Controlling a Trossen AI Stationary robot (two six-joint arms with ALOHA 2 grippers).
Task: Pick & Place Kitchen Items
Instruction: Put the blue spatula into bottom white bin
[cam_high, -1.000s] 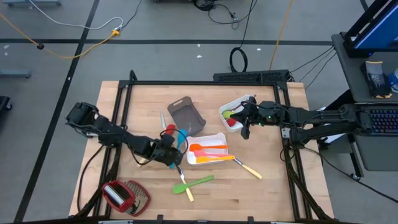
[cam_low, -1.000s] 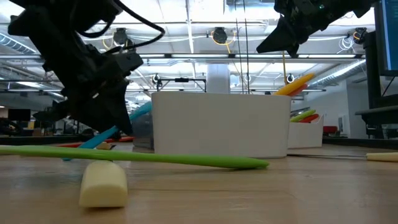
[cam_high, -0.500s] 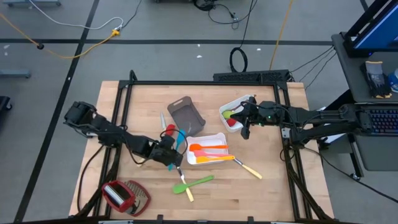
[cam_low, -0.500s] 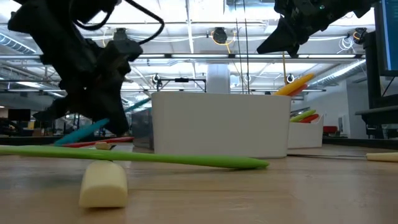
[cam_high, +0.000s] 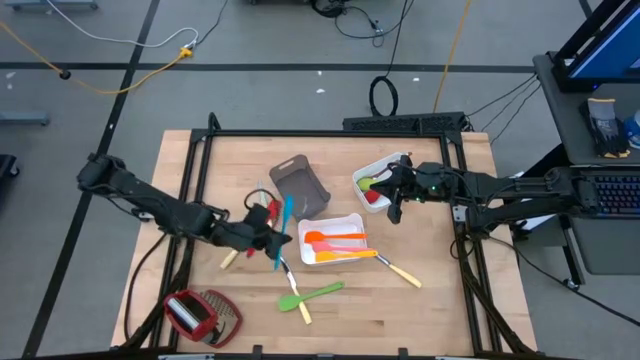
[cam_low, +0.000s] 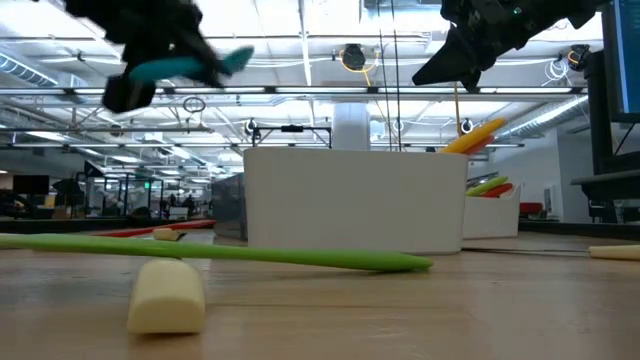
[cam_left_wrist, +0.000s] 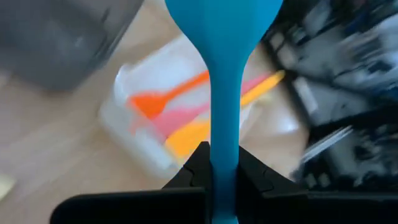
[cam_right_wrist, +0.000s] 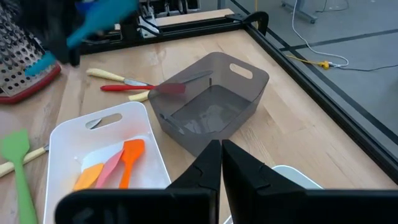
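My left gripper (cam_high: 268, 236) is shut on a blue spatula (cam_high: 285, 215) and holds it in the air left of the white tray (cam_high: 345, 222). That tray holds orange, pink and yellow utensils (cam_left_wrist: 180, 118). In the low view the spatula (cam_low: 185, 66) is high above the table. A green spatula (cam_high: 318, 292) and a yellow-handled knife (cam_high: 402, 271) lie flat on the wood near the front. A red utensil (cam_right_wrist: 134, 88) lies beside the grey tray (cam_high: 300, 184). My right gripper (cam_high: 393, 212) hangs shut and holds nothing, above a small white tray (cam_high: 362, 176) at the right. My left gripper pinches the blue spatula's handle (cam_left_wrist: 222, 140) between its two fingers, well below the broad head (cam_left_wrist: 221, 18). The fingers come from the table's left and lie across the handle. The spatula is lifted clear of the table and sits close to level.
A red-and-silver grater (cam_high: 200, 314) lies at the front left corner. A pale-handled knife (cam_high: 230, 259) lies under my left arm. A black frame (cam_high: 330, 133) runs around the table. Bare wood shows at the front right.
My left gripper has shut on the blue spatula and risen steeply from the table. It has tipped up toward level. The spatula, which leaned low by the white tray, is now lifted clear and carried high.
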